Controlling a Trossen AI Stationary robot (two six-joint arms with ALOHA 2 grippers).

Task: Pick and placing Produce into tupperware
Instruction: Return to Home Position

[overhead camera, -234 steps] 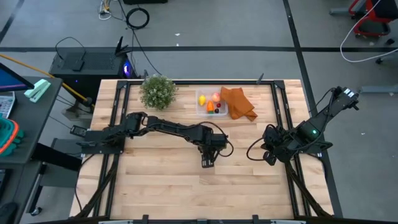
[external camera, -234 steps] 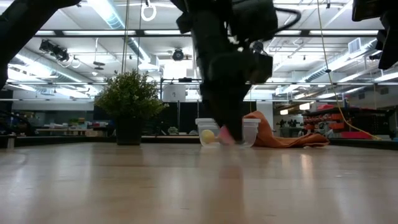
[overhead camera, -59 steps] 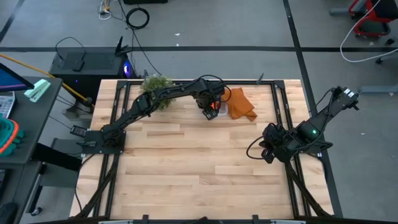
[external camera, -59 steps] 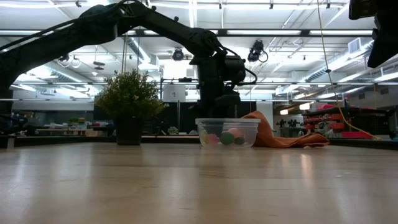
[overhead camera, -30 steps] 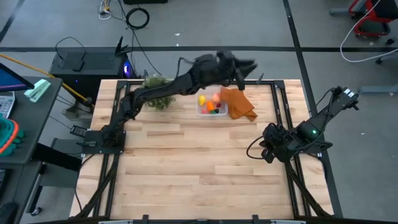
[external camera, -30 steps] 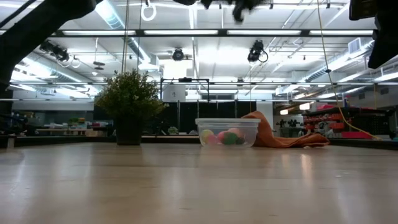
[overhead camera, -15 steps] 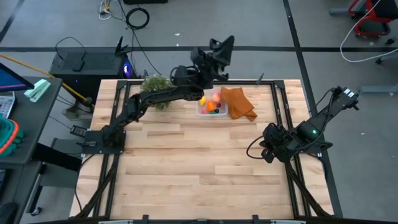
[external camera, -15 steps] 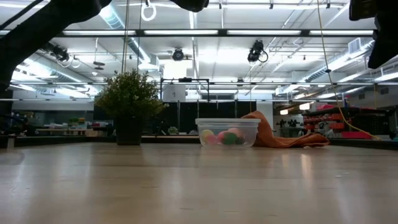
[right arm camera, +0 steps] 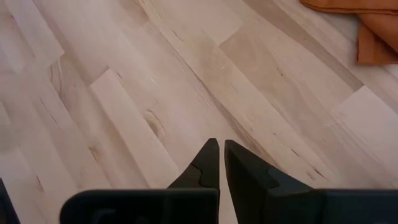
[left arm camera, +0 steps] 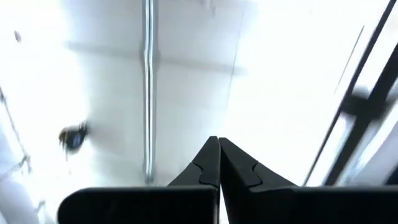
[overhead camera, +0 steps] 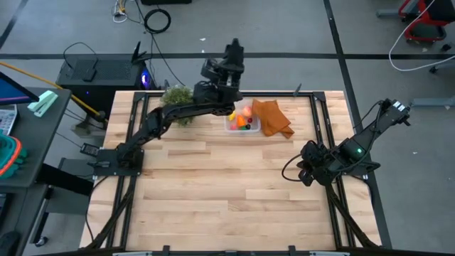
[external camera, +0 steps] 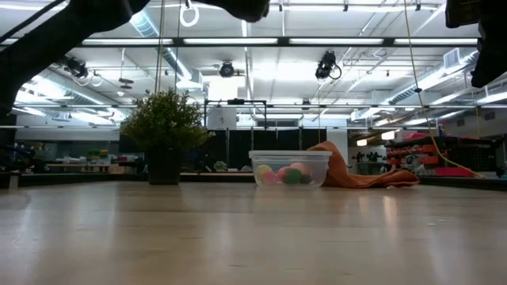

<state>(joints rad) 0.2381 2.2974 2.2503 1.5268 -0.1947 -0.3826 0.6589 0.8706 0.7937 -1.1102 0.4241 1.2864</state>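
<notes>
The clear tupperware (overhead camera: 243,119) stands on the table near its far edge. It holds the produce: a yellow lemon (overhead camera: 231,114), a pink fruit (overhead camera: 247,110), an orange carrot (overhead camera: 240,122) and a dark berry (overhead camera: 249,127). In the low view the tupperware (external camera: 289,169) shows round pieces behind its wall. My left gripper (overhead camera: 234,47) is raised above the far edge, just left of the tupperware. It points up at the ceiling, shut and empty (left arm camera: 219,146). My right gripper (overhead camera: 306,175) rests at the right side, shut (right arm camera: 219,149), pointing down at bare wood.
An orange cloth (overhead camera: 273,118) lies crumpled right of the tupperware. A bushy green plant (overhead camera: 176,97) stands to its left, partly under my left arm. The wooden table (overhead camera: 213,192) has dark rails along its left and right sides.
My left gripper has tipped from facing down to pointing up at the ceiling. It has moved from above the middle of the table toward the far edge, and risen a lot. Its fingers have shut on nothing. The produce has stayed in the tupperware.
</notes>
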